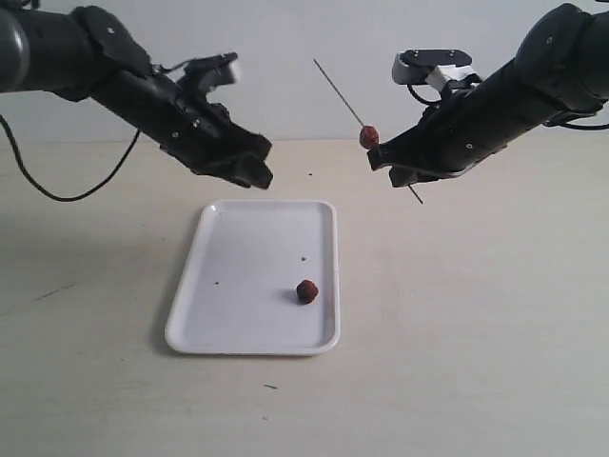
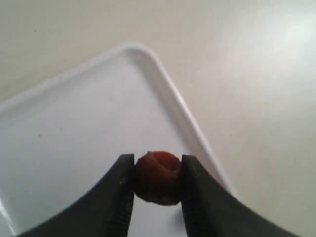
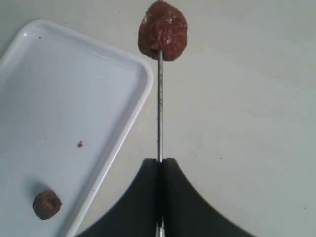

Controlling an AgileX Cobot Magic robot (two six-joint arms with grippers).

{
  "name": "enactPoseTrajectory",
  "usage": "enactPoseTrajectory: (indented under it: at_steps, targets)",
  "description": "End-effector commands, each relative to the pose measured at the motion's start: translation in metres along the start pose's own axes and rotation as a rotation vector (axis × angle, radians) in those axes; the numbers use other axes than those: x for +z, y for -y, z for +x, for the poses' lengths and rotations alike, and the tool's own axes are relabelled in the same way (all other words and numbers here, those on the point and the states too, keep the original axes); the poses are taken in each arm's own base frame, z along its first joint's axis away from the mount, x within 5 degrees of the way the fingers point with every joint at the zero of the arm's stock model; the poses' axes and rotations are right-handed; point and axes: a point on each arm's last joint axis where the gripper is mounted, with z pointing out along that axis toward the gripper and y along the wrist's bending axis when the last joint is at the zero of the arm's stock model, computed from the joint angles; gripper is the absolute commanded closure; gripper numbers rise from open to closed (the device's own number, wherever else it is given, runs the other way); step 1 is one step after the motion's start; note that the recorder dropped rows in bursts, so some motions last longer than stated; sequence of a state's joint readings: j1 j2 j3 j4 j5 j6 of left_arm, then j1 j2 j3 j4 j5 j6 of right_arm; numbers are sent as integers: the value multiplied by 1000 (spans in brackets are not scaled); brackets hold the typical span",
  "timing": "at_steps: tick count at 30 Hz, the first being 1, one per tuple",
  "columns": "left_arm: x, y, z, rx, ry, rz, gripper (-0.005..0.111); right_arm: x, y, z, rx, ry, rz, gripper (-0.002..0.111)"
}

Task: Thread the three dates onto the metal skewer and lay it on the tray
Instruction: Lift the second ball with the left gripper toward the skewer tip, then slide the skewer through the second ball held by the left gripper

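Dates, left jaws: closed partway on one small wrinkled reddish-brown date (image 2: pixel 157 177), pinched at its sides and held in the air over the flat white plastic tray (image 1: pixel 249 249).
Skewer, right jaws: shut tight on the thin grey metal skewer (image 3: pixel 159 108) near its lower end; a second date (image 3: pixel 163 29) sits threaded close ahead.
Third date (image 1: pixel 306 291): loose on the tray, near the rim on the right arm's side.
Handling: dates look light, soft, likely tacky; squeeze gently at the sides, ends free for the point. Skewer stiff, slick, apt to twist.
Arms: both slope down and inward above the pale bench (image 1: pixel 476 333), tips well apart.
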State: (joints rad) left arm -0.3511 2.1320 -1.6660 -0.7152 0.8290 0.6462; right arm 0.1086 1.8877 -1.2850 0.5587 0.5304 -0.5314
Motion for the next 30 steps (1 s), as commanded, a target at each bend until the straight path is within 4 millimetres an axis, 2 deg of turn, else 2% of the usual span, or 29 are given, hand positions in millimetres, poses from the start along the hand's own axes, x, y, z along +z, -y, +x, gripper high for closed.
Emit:
enactPoseTrajectory:
  at_steps: [1, 7, 14, 18, 24, 30]
  targets:
    - [-33, -24, -17, -183, 249, 193, 76, -1, -1, 4, -20, -41, -29, 108]
    - [-72, -58, -26, -389, 498, 481, 76, -3, -13, 11, -69, -116, -156, 108]
    - [-99, -85, -23, -477, 602, 529, 76, -7, -29, 14, -137, -131, -345, 108]
    - [-104, -93, -21, -501, 618, 519, 76, -10, -36, 13, -166, -111, -431, 108]
    - [-105, -94, -20, -526, 611, 524, 76, -9, -37, 11, -152, -90, -445, 108]
    - [-104, -94, -20, -546, 600, 528, 76, 1, -40, 8, -128, -24, -518, 108]
